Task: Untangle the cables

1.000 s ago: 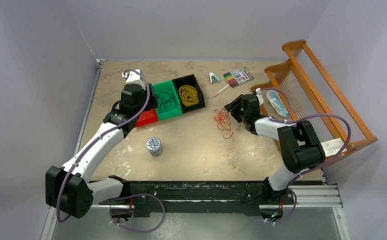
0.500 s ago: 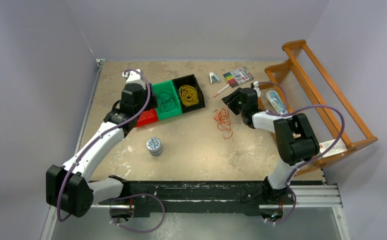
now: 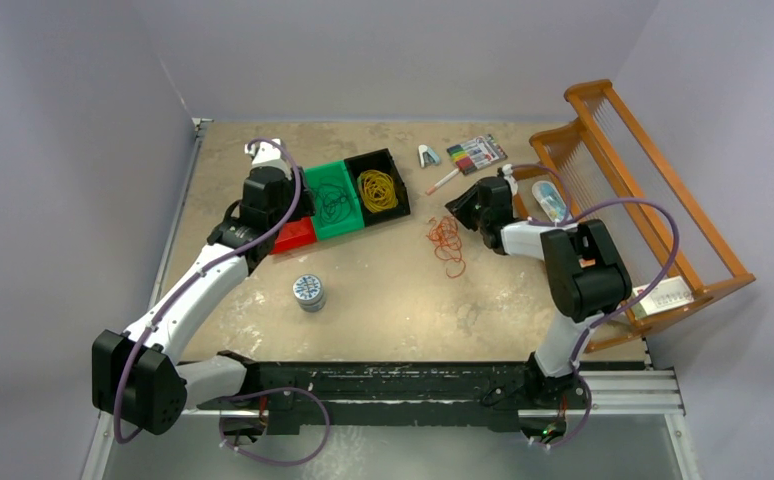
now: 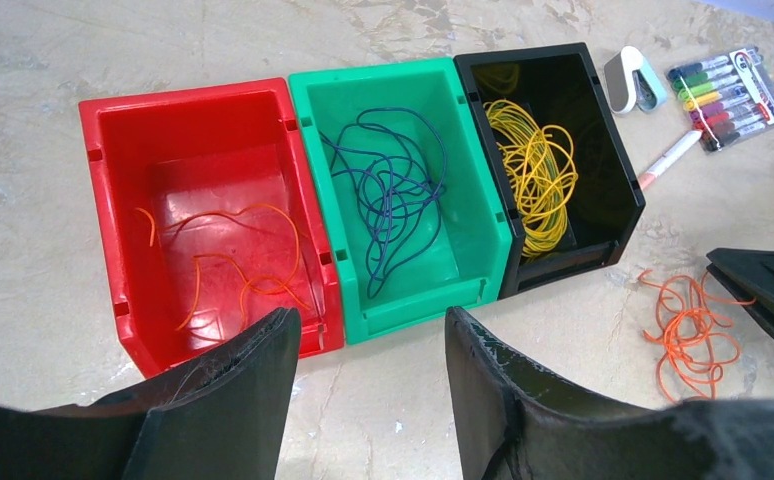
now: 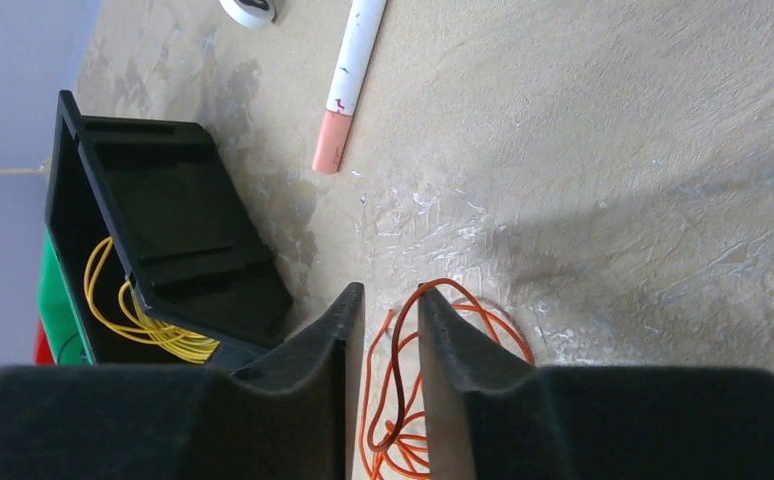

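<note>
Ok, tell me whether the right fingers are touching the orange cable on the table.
Cannot tell. Right wrist view: an orange cable strand runs up the gap between the right fingers, contact unclear.

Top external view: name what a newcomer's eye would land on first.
Toward the far left of the table, a row of three bins stands out: red bin, green bin and black bin, the black one holding a bright yellow cable coil. Next comes the loose orange cable tangle on the tabletop to their right, with the right gripper at its far edge, jaws narrowly apart around one strand.
</note>
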Robot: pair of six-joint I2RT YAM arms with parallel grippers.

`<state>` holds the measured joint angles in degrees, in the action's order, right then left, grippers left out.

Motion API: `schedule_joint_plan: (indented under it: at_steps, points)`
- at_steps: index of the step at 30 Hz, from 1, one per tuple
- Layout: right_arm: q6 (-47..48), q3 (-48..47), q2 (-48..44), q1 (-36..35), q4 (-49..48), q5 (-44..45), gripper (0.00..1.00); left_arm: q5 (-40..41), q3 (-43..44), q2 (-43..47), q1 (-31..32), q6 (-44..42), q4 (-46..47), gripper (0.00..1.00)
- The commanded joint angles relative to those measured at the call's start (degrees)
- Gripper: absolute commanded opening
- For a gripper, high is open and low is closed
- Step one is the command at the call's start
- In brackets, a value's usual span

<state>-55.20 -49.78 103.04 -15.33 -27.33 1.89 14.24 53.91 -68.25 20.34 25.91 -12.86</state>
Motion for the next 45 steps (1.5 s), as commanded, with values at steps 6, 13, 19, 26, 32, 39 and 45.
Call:
schedule_joint_plan:
  at_steps: [6, 13, 19, 26, 32, 39, 45]
  points:
    - [7.76, -0.54, -7.42, 0.22, -2.11, -0.74, 0.12, 0.92, 1.50, 1.53, -0.11, -0.09, 1.91, 0.55]
    - [14.86, 1.51, -14.24, 0.22, -2.15, -1.98, 0.00, -0.42, 0.98, 1.46, -0.09, 0.45, 3.46, 0.55]
    - [21.30, 1.68, -20.98, 0.22, -1.37, -2.58, 0.00, -3.63, 0.98, 0.98, -0.12, 0.19, 5.33, 0.56]
    - [29.07, 2.10, -27.73, 0.24, -0.23, -10.73, 0.00, -9.39, 0.85, -0.48, 0.54, 1.51, 9.10, 0.56]
    - [33.16, 2.61, -32.83, 0.05, 4.63, -17.49, 0.00, -10.90, 0.25, -1.31, 3.06, 2.65, 12.13, 0.56]
    - [34.90, 3.72, -36.49, -1.24, 8.31, -23.57, 0.00, -10.92, -1.11, -0.40, 4.79, 2.54, 14.01, 0.56]
    - [37.79, 4.23, -39.78, -5.85, 12.74, -22.18, 0.00, -12.05, -3.76, 1.99, 4.88, 3.45, 16.97, 0.56]
